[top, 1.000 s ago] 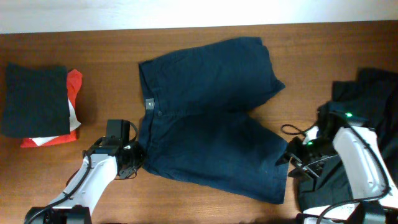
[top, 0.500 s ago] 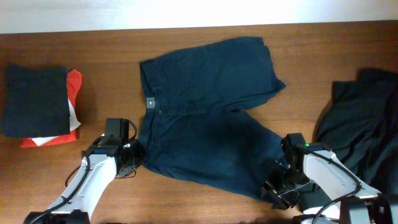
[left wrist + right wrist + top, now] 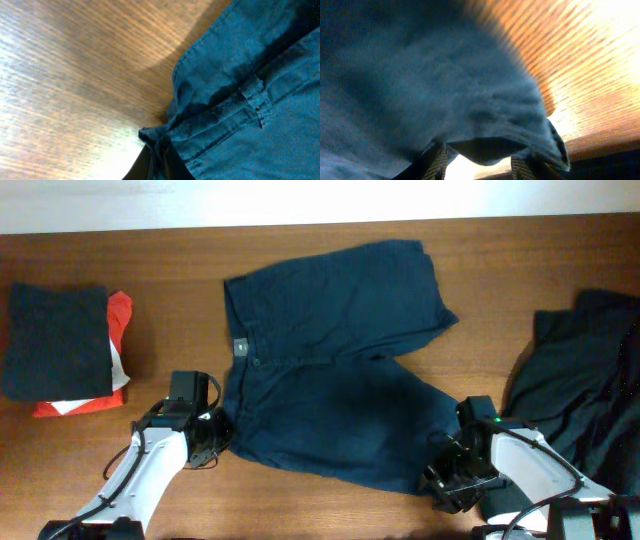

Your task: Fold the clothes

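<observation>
- Now your left gripper (image 3: 218,436) is clamped on the waistband corner (image 3: 155,135) of the navy shorts (image 3: 330,370).
- Your right gripper (image 3: 479,164) has its fingers (image 3: 437,162) apart, the leg hem (image 3: 500,142) draped between them.

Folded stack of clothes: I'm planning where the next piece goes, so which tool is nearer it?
Left. The left tool pinches the shorts at a waistband corner, a short gap from the folded stack; the right tool is at the leg hem, beyond the whole garment.

This looks like a robot lab bench, not a home: a left arm (image 3: 150,465) and a right arm (image 3: 535,465) at a wood tabletop (image 3: 500,270), a plain white wall (image 3: 300,200) behind, clothes (image 3: 330,380) in piles.
</observation>
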